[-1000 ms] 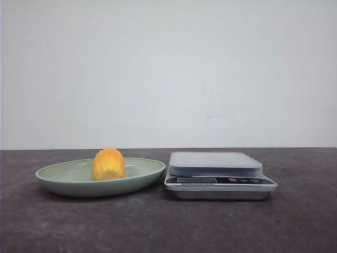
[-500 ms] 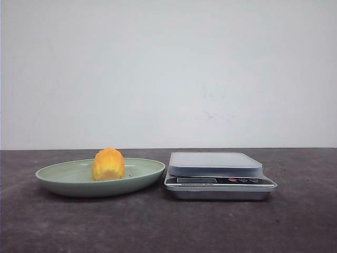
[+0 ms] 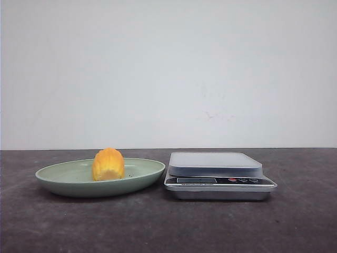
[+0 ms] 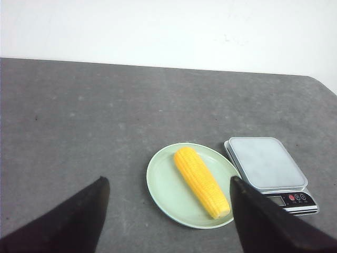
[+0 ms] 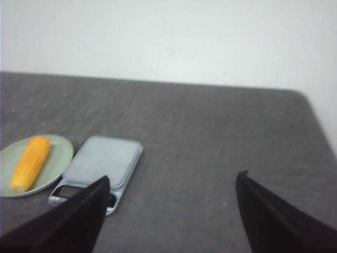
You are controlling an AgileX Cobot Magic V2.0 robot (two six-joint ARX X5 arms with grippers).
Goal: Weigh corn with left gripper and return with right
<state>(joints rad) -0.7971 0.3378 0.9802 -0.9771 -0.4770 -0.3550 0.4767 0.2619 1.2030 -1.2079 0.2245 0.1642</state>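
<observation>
The corn (image 3: 108,164) is a yellow-orange cob lying in a pale green plate (image 3: 63,176) left of a silver kitchen scale (image 3: 215,164). It also shows in the left wrist view (image 4: 201,181) and the right wrist view (image 5: 30,163). My left gripper (image 4: 168,182) is open and empty, high above the table in front of the plate (image 4: 163,184), with the scale (image 4: 266,163) to one side. My right gripper (image 5: 172,179) is open and empty, high above bare table to the right of the scale (image 5: 102,161). Neither gripper shows in the front view.
The dark grey table (image 3: 168,226) ends at a white wall behind. Its rounded far right corner (image 5: 300,97) shows in the right wrist view. The scale's display and buttons (image 3: 216,180) face the robot.
</observation>
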